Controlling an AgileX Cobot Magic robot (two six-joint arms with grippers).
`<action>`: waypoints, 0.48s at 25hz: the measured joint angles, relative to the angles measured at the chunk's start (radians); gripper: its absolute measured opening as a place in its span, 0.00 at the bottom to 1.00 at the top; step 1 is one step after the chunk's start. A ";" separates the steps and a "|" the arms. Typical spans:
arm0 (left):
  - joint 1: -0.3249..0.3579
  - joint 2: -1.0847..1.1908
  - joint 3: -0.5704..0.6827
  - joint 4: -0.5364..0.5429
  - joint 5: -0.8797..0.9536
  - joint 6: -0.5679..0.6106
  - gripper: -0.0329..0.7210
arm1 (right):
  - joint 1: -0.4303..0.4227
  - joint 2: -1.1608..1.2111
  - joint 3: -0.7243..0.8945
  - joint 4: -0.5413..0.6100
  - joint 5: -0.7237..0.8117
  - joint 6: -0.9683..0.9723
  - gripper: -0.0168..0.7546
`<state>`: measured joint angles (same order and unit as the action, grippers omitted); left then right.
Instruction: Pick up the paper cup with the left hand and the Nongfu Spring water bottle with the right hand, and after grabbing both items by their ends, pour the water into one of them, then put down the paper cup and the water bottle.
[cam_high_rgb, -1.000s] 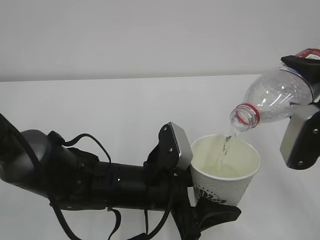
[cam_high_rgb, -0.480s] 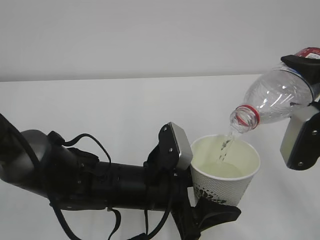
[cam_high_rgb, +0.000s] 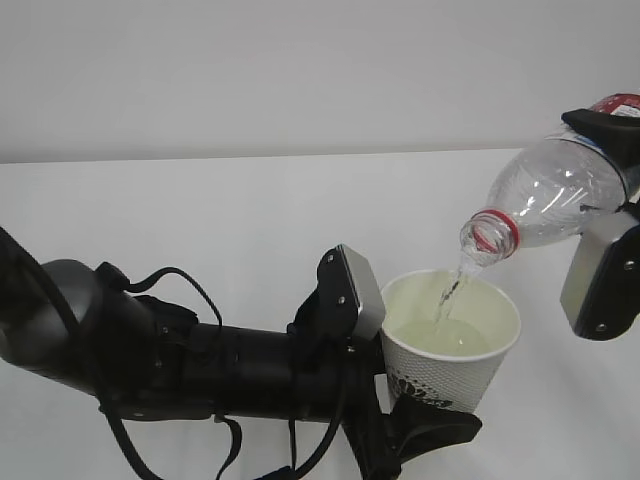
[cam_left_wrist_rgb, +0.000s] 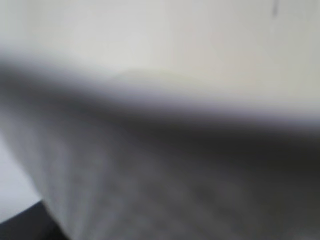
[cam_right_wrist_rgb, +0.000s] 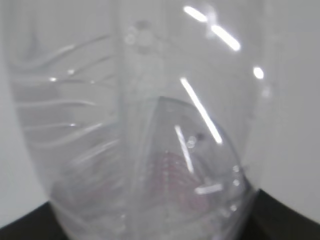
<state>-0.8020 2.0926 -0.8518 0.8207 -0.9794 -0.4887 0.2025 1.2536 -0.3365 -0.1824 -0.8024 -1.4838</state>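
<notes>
- We hold the paper cup (cam_high_rgb: 452, 345) upright above the white table (cam_high_rgb: 200, 220) in the left hand (cam_high_rgb: 385, 345), jaws clamped on its lower body.
- Our right hand (cam_high_rgb: 610, 215) grips the Nongfu Spring water bottle (cam_high_rgb: 545, 200), jaws closed on its body, neck tipped down-left over the cup.
- The water (cam_high_rgb: 447, 290) falls in a thin stream from the bottle mouth into the cup, where a pool shows.

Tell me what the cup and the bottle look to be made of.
The paper cup: seemingly paper, matte white with a dimpled printed wall, cream inside and a rolled rim. The Nongfu Spring water bottle: clear glossy plastic, probably thin, as it is see-through with moulded ribs and bright highlights in the right wrist view, plus a red ring at its neck.
</notes>
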 joint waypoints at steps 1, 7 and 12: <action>0.000 0.000 0.000 0.000 0.000 0.000 0.73 | 0.000 0.000 0.000 0.000 0.000 0.000 0.59; 0.000 0.000 0.000 0.000 0.000 0.000 0.73 | 0.000 0.000 0.000 0.000 -0.001 -0.002 0.59; 0.000 0.000 0.000 0.000 0.000 0.000 0.73 | 0.000 0.000 0.000 0.000 -0.001 -0.002 0.59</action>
<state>-0.8020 2.0926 -0.8518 0.8207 -0.9794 -0.4887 0.2025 1.2536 -0.3365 -0.1824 -0.8031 -1.4854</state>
